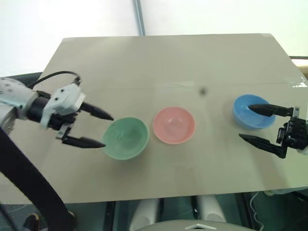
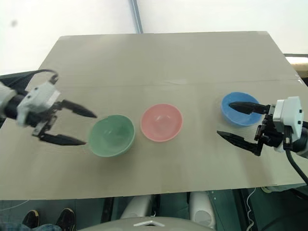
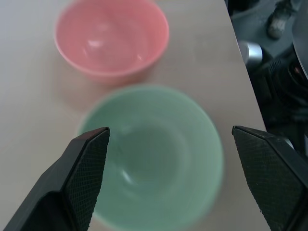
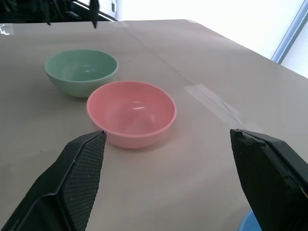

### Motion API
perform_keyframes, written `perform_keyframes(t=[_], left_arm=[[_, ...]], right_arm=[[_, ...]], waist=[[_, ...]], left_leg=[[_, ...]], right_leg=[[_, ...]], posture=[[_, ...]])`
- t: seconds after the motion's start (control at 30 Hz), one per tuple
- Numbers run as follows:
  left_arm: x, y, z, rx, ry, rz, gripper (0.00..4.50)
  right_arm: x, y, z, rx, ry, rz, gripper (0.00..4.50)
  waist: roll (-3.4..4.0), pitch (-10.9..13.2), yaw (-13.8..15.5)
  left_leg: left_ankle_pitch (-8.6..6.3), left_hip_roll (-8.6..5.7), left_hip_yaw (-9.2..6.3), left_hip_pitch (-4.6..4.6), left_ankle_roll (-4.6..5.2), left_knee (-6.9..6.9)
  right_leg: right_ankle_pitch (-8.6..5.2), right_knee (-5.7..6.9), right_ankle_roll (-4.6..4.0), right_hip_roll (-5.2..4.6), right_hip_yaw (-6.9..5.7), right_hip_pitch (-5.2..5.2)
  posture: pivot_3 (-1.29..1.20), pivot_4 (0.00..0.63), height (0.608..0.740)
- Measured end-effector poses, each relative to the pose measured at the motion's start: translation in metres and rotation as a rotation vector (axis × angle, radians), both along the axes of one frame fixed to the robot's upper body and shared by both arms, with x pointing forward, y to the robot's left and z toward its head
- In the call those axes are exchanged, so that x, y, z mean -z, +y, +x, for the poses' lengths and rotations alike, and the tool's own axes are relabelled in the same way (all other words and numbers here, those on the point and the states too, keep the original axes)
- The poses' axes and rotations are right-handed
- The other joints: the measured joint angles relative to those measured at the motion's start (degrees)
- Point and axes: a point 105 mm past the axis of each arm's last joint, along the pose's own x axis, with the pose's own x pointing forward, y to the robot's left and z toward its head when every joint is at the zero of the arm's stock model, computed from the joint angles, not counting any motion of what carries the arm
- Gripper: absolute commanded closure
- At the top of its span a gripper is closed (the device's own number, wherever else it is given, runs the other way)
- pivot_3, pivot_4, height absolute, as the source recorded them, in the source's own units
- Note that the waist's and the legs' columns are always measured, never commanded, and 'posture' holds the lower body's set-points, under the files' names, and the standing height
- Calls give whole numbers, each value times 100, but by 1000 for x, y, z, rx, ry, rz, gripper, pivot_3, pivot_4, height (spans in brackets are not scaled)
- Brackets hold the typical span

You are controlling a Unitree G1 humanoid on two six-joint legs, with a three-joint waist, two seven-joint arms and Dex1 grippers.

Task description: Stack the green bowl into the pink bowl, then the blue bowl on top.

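Three bowls stand in a row on the tan table point(image 1: 159, 62). The green bowl point(image 1: 125, 138) is on the left, the pink bowl point(image 1: 174, 125) in the middle, the blue bowl point(image 1: 251, 111) on the right. My left gripper point(image 1: 104, 130) hovers just left of the green bowl, open, its fingertips pointing at the bowl's rim with nothing between them. In the left wrist view the green bowl point(image 3: 154, 154) lies between the fingers and the pink bowl point(image 3: 111, 38) sits beyond it. My right gripper point(image 1: 249, 123) is open too, one finger over the blue bowl, the other in front of it.
A strip of clear tape point(image 1: 183, 84) crosses the table behind the bowls. The table's near edge point(image 1: 159, 196) runs well in front of both grippers. A grey pole point(image 1: 139, 17) rises behind the far edge.
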Motion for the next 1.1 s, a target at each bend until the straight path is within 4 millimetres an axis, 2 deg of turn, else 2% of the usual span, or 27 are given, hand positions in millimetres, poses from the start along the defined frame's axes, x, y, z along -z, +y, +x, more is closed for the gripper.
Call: perform_keyframes(t=[0.03, 0.17, 0.27, 0.37, 0.47, 0.57, 0.77, 1.03, 1.1], left_arm=[[6, 11, -9, -2, 25, 66, 203], [19, 20, -19, 42, 30, 148, 203], [31, 18, -26, 97, 41, 183, 203], [42, 8, -34, 172, 47, 183, 203], [45, 6, -36, 187, 47, 184, 203], [56, -4, -36, 246, 26, 175, 203], [70, -10, -40, 291, 61, 194, 203], [75, -14, -33, 326, 27, 220, 203], [78, -13, -32, 331, 26, 240, 734]], right_arm=[[-1, 1, 1, -10, -6, 0, 0], [0, 3, 4, -29, 0, 4, 0], [0, 3, 5, -34, 5, 6, 0], [0, 4, 2, -57, 14, 13, 0], [0, 5, 1, -70, 19, 21, 0], [-4, 8, -10, -140, 31, 35, 0], [-6, 13, -25, -203, 64, 24, 0], [-8, 13, -28, -201, 63, 25, 0], [-7, 13, -28, -198, 64, 26, 0]], waist=[[-1, 1, 29], [4, 1, 87], [3, 2, 75], [3, 2, 62], [2, 2, 60], [5, 3, 65], [4, 3, 63], [3, 3, 65], [3, 3, 65]], left_leg=[[0, 2, 3, 0, 0, -3], [0, -3, 12, 1, 0, -12], [0, -6, 35, 1, 0, -26], [0, -5, 47, -3, 0, -35], [0, -5, 48, -5, 1, -35], [-1, -5, 55, -1, 1, -37], [-1, -4, 55, -1, 1, -37], [0, -4, 56, 0, 1, -36], [0, -5, 57, 1, 1, -36]], right_leg=[[0, -4, 0, 1, 0, 0], [-1, -5, -1, 2, -2, 0], [-1, -13, -1, 6, -1, -2], [-1, -20, -2, 10, 0, -9], [-1, -20, -2, 10, 1, -13], [-1, -16, -2, 10, 6, -13], [-1, -15, -2, 12, 7, -13], [-1, -13, -2, 13, 8, -13], [-1, -13, -2, 12, 8, -13]], posture=[[0, 150, 740], [0, 150, 740], [0, 150, 740], [0, 150, 740], [0, 150, 740], [0, 150, 740], [0, 150, 740], [0, 150, 740], [0, 150, 740]])
